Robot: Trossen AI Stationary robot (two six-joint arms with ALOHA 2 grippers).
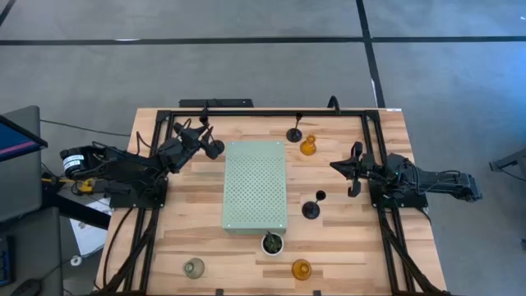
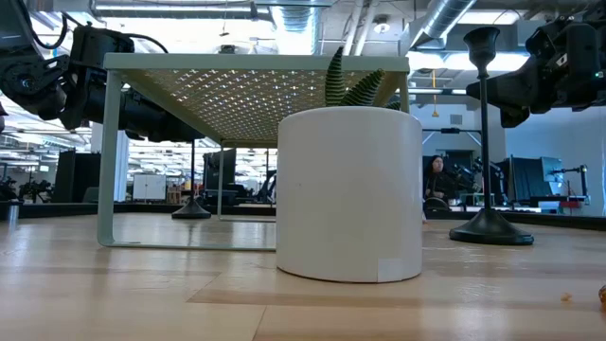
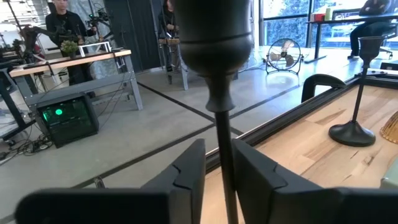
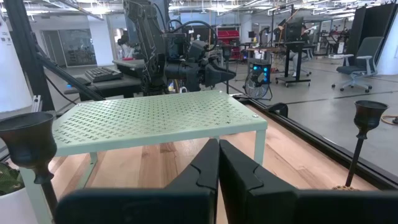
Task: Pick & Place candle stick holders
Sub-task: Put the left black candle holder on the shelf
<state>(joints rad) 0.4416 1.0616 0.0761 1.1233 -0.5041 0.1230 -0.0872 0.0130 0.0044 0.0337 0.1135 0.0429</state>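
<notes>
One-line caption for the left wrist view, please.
Left gripper closing around the thin stem of a black candle holder, another black holder standing on the table beyond.

You see a desk [image 1: 197, 238] of pale, smooth wood planks with visible grain, edged by matt black metal rails [image 1: 271, 113]. The board [image 1: 256, 185] is pale green perforated sheet metal with a satin painted finish. The black holders [image 1: 311, 209] look like matt dark metal; note the faint sheen on the stem [image 3: 222, 149]. The amber holders [image 1: 308, 147] are glossy, translucent glass. The pot [image 2: 349, 194] reads as smooth matt white. The left tool [image 3: 219, 171] is matt black plastic.
</notes>
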